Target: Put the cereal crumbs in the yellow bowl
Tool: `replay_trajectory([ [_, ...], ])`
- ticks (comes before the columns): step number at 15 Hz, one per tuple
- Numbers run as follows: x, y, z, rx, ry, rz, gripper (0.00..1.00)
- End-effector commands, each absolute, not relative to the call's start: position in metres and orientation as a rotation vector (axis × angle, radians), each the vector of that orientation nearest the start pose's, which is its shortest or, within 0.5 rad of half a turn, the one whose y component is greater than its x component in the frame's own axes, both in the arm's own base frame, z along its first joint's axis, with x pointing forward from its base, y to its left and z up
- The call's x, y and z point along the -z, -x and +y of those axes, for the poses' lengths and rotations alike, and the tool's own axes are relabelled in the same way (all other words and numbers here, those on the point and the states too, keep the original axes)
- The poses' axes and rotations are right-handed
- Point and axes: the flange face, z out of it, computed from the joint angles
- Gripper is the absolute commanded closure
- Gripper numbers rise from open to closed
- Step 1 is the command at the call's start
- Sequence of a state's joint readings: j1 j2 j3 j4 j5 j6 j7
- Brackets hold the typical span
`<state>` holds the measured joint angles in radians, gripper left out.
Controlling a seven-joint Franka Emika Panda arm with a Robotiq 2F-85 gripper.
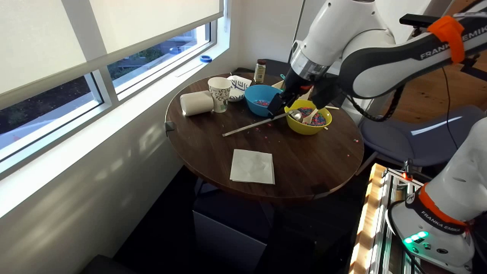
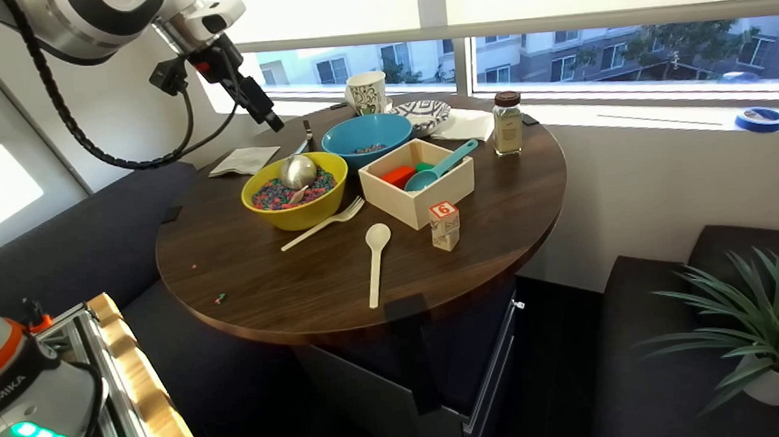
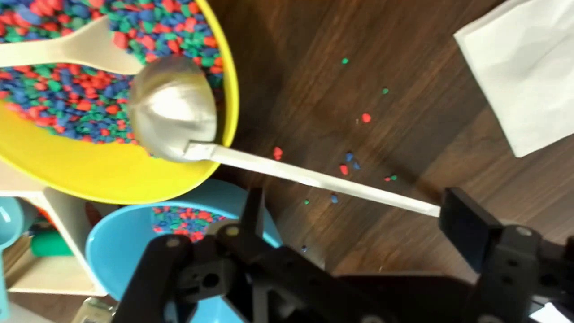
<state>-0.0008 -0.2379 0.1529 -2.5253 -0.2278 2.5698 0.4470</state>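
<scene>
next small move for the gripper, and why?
I'd probably rotate the open gripper before lowering, so its fingers straddle the ladle handle, which runs roughly along their gap, not across it. Crumbs in the blue bowl may need scooping into the yellow bowl.

In the wrist view, the round yellow bowl (image 3: 98,177) at upper left looks like smooth plastic, the red, blue and green crumbs (image 3: 89,98) in it rough and matt. The long-handled silver ladle (image 3: 269,166) is glossy metal. The round blue bowl (image 3: 121,251) at lower left looks like smooth plastic. The dark brown tabletop (image 3: 426,112) shows wood grain; the folded white napkin (image 3: 529,80), upper right, looks like matt paper.
</scene>
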Motion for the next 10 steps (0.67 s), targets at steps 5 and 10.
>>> replay_trajectory([
  [5, -0.351, -0.501, 0.091, 0.255, 3.066, 0.127, 0.0],
  [10, -0.346, -0.506, 0.089, 0.166, 3.063, 0.155, 0.31],
])
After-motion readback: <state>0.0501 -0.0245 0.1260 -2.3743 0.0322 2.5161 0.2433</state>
